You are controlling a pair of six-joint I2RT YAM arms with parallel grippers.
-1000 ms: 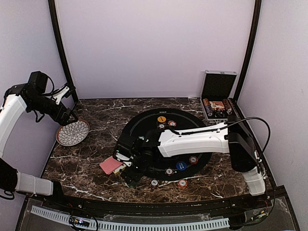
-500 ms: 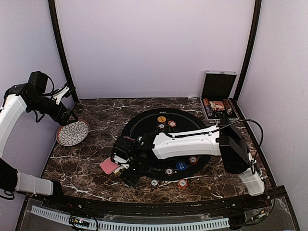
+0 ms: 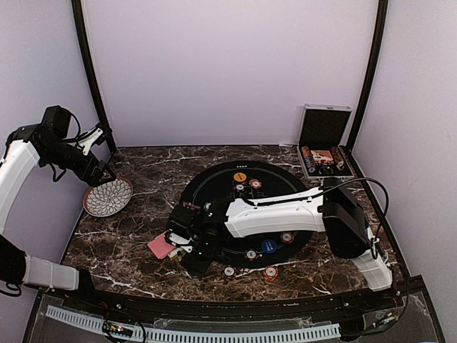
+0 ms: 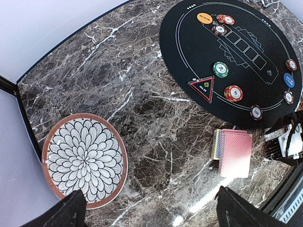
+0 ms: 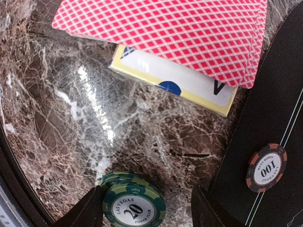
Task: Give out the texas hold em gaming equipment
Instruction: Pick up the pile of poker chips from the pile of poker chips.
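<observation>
Dark veined marble tabletop (image 3: 143,182), bearing a round black felt mat (image 3: 214,182) at the centre of the overhead view. Red-backed playing cards (image 3: 163,245), in a small squared stack, are located on the marble at the lower left of the mat, just off its edge; in the right wrist view the cards (image 5: 161,33) are seen to overlap a yellow-edged white flat piece (image 5: 175,84) with blue marks, whose nature cannot be told. Right gripper (image 5: 144,195): set low over the marble beside the cards, jaws parted, with a stack of green poker chips (image 5: 133,202) marked 20 lying between them; the stack sits against the left-of-frame finger, a gap shows on the other side, and no clamping is seen. A dark red poker chip marked 100 (image 5: 266,168) is placed on the mat edge at lower right of that view. On the mat, in the left wrist view: orange poker chip (image 4: 204,18), green poker chip marked 20 (image 4: 220,69), red poker chip marked 5 (image 4: 233,93), blue poker chip (image 4: 289,79), red-bordered triangular marker (image 4: 202,86). Left gripper (image 4: 150,201): raised at the far left, jaws spread wide, nothing held, above a white plate with black petal pattern and brown rim (image 4: 47,142). Silver hinged case (image 3: 325,127): lid up, at upper right.
</observation>
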